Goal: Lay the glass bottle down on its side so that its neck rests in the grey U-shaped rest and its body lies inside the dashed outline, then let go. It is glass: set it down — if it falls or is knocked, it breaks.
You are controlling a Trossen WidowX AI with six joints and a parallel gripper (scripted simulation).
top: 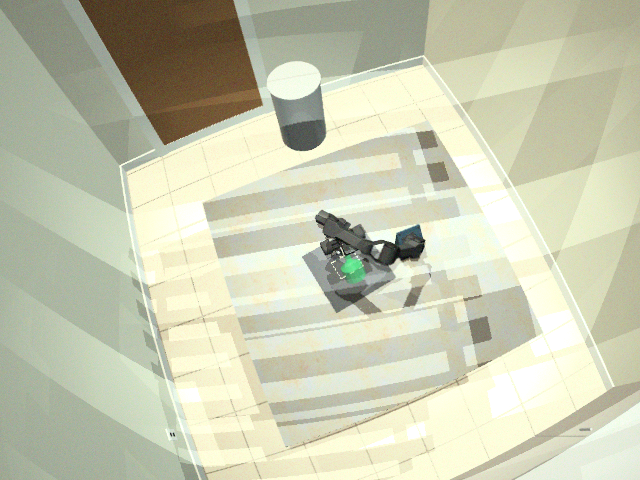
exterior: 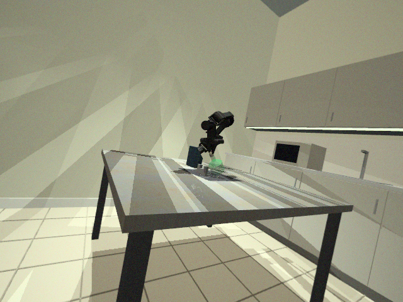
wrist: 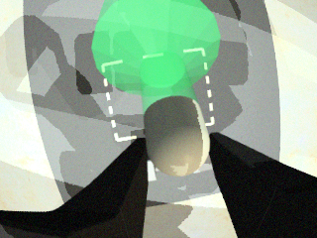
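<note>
1. Bottle [top: 353, 269] [exterior: 216, 163] [wrist: 156, 37] is tilted over the dark mat [top: 336, 302], neck up and green body down; we cannot tell whether its base touches the mat.
2. From above, we see the body overlapping the right part of the dashed outline [top: 337, 271] [wrist: 210, 94]; in the wrist view it spreads past the outline's far edge. We do not have it lying flat.
3. Our nearest obstacle is the grey rest [exterior: 205, 170], whose two stubby uprights stand just left of the bottle in the exterior view. In the wrist view, the neck and fingers hide most of it. We see the neck held above it, not settled in it.
4. Beside the arm's foot, at the right from above, we see a blue box [top: 409, 234] [exterior: 194, 156] standing upright.
5. Around us, the striped table [top: 310, 377] [exterior: 234, 215] carries all of this. A grey bin [top: 297, 111] stands on the floor at the far side from above; a microwave [exterior: 315, 156] sits on the counter [exterior: 344, 181] at the right of the exterior view.
6. Our arm [top: 346, 236] [exterior: 220, 118] is bent high at the elbow, folding back down to the gripper [top: 343, 251] [exterior: 211, 152] [wrist: 178, 139].
7. Our jaws are clenched on the bottle, one finger on each side of its pale neck top.
</note>
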